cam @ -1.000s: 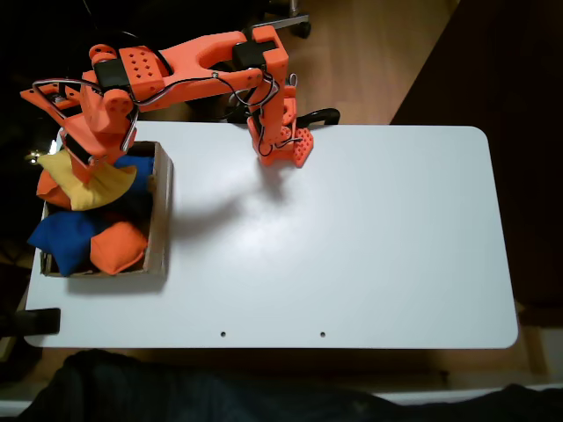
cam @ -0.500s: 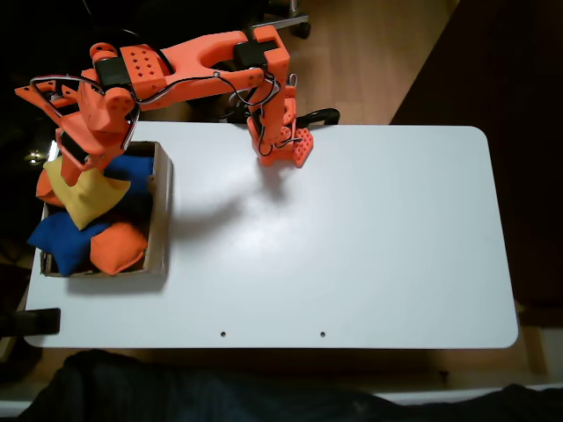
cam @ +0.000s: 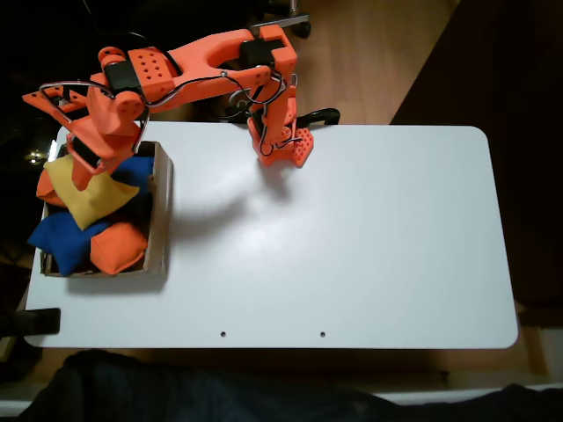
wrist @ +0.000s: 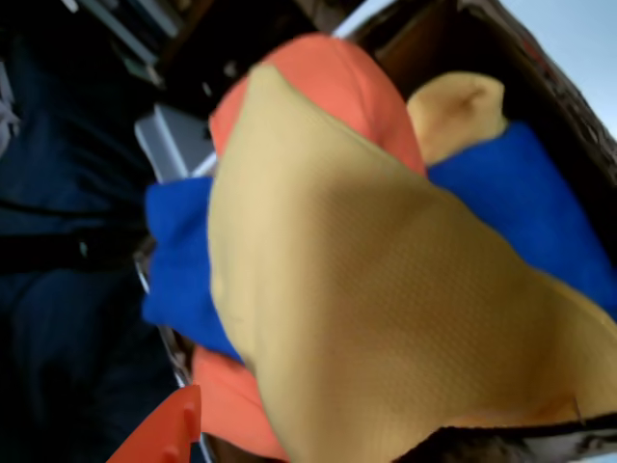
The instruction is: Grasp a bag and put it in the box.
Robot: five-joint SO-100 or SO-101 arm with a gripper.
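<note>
You had the tool (cam: 85, 156) over the far end of the box (cam: 164, 211), at the left edge of the white counter (cam: 352, 229) in the fixed view; the yellow bag (cam: 86, 195) lay under it, draped across the pile inside, and from the way its top corner ran up under the tool I judged the jaws were letting go of that corner, though the fingertips themselves were hidden. In the wrist view the bag (wrist: 386, 289) lay across blue bean bags (wrist: 188, 260) and orange bean bags (wrist: 328, 77), with another yellow corner (wrist: 458, 111) behind it; the box already looked crowded. The risk, as I saw it, was the heap; a bag released on top of so many soft ones could slide toward the outer wall and spill over the low edge. Lifting away with fabric caught in the jaws could also drag it back out.
</note>
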